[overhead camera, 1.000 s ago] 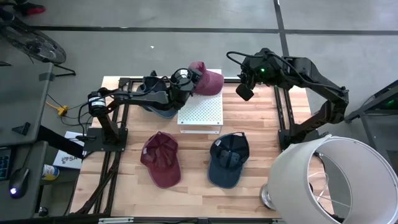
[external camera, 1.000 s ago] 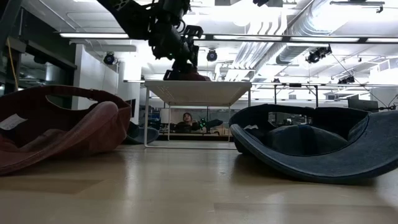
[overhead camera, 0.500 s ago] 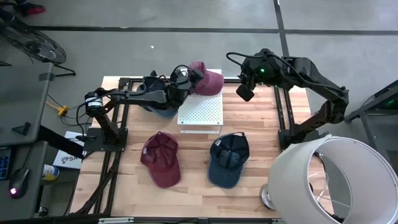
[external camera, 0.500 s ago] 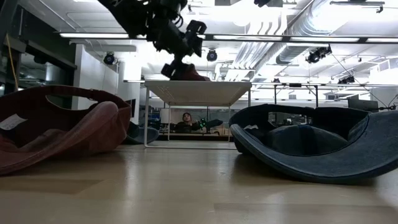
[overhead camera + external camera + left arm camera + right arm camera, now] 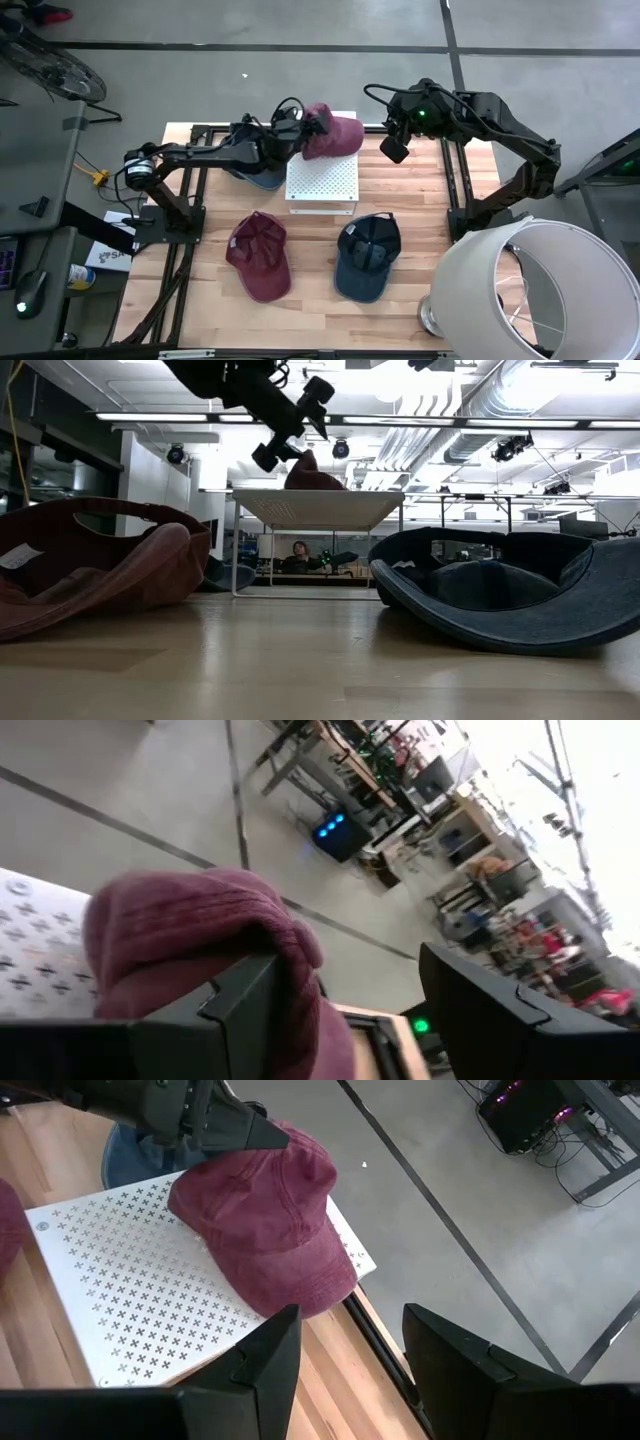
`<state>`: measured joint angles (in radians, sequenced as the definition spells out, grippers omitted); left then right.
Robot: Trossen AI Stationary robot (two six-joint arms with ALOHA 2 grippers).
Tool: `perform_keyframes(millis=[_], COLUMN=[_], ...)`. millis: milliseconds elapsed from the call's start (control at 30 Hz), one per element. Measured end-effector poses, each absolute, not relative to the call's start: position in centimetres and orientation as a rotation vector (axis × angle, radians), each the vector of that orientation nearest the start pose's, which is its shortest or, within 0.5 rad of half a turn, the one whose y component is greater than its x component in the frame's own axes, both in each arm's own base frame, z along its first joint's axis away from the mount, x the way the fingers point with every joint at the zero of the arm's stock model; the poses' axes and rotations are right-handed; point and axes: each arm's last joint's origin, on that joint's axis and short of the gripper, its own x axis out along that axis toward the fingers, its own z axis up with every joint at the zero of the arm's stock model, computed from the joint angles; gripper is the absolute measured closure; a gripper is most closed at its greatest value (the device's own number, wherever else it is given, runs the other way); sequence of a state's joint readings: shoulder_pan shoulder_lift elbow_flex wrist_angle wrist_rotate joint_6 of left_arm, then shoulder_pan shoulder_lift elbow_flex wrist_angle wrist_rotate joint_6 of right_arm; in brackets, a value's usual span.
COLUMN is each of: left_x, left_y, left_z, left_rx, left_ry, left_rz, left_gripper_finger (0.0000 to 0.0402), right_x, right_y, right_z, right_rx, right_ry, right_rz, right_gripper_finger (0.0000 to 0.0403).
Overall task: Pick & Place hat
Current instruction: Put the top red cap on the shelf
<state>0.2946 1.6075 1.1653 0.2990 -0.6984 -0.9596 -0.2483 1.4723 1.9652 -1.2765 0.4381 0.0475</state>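
1. The wooden surface (image 5: pixel 310 290) carried a white perforated platform (image 5: pixel 322 180) that stood near the middle of its far edge.
2. A maroon cap (image 5: pixel 333 130) lay on the far part of that platform, overhanging its far edge.
3. A second maroon cap (image 5: pixel 260 256) lay upside down on the surface, left of centre and toward the near edge.
4. A dark blue cap (image 5: pixel 367 256) lay upside down just right of it, the two apart.
5. A light blue cap (image 5: pixel 262 178) lay beside the platform's left edge, partly hidden.
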Motion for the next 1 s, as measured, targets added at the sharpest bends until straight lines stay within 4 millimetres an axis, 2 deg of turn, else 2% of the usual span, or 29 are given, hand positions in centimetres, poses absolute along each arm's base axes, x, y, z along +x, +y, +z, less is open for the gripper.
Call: perform_keyframes(millis=[367, 600, 767, 1000], left_x=[34.0, 32.7, 31.8, 31.6], left_y=[13.3, 14.4, 15.2, 15.9], left_z=[29.6, 30.2, 31.0, 30.9], left_rx=[-0.790, -0.761, -0.786, -0.831], left_ry=[-0.227, -0.157, -0.135, -0.079], left_rz=[1.021, 1.014, 0.947, 0.845], left_gripper_finger=[0.0172, 0.0172, 0.0172, 0.0172], right_x=[23.8, 23.7, 23.7, 23.8], right_y=[-7.3, -7.3, -7.3, -7.3], right_z=[46.9, 46.8, 46.9, 46.9], right_rx=[-0.026, -0.026, -0.030, -0.033], right_ry=[0.778, 0.783, 0.780, 0.775], right_rz=[-0.664, -0.663, -0.662, -0.665], right_gripper_finger=[0.0233, 0.0233, 0.0233, 0.0233])
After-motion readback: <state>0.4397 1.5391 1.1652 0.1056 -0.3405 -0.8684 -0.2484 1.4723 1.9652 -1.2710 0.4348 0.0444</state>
